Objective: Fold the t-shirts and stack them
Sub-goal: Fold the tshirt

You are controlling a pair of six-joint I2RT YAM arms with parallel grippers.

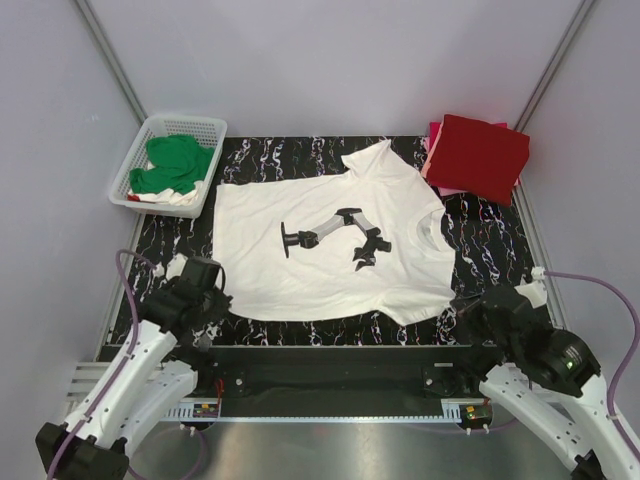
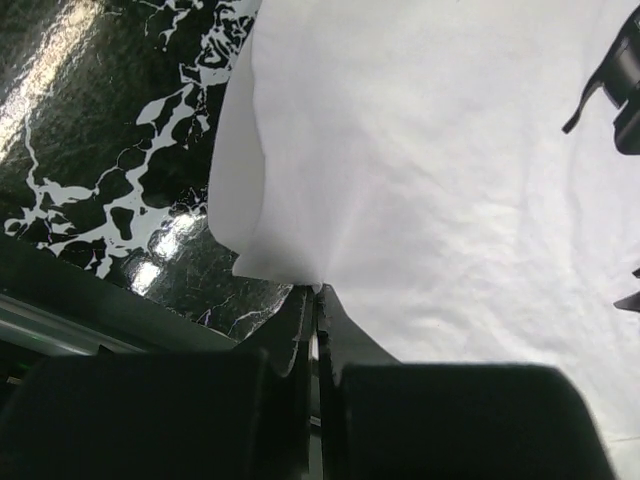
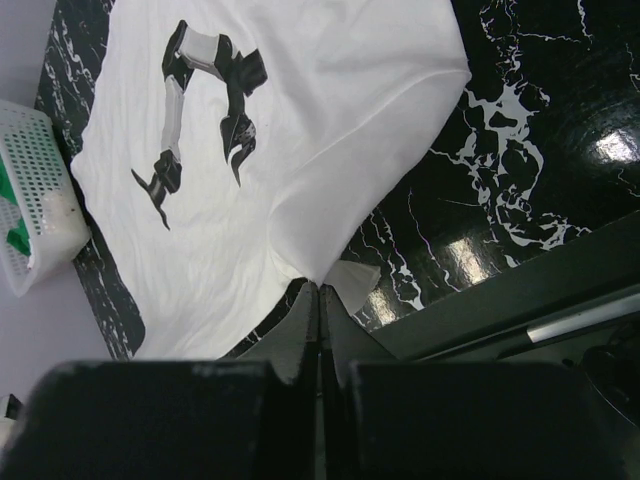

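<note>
A white t-shirt (image 1: 330, 240) with a black robot-arm print lies spread flat on the black marbled table (image 1: 480, 230), collar to the right. My left gripper (image 1: 218, 303) sits at its near left corner. In the left wrist view the left gripper (image 2: 318, 292) is shut on the lifted edge of the white cloth (image 2: 430, 170). At the shirt's near right corner is my right gripper (image 1: 462, 305). The right wrist view shows the right gripper (image 3: 321, 288) shut on a pinch of the white shirt (image 3: 300, 130). A folded red t-shirt (image 1: 478, 155) lies on a pink one (image 1: 432, 150) at the back right.
A white lattice basket (image 1: 190, 125) at the back left holds a crumpled green t-shirt (image 1: 175, 163) and some white cloth. The same basket (image 3: 30, 200) shows at the left of the right wrist view. Grey walls enclose the table, and a dark rail (image 1: 330, 355) runs along its near edge.
</note>
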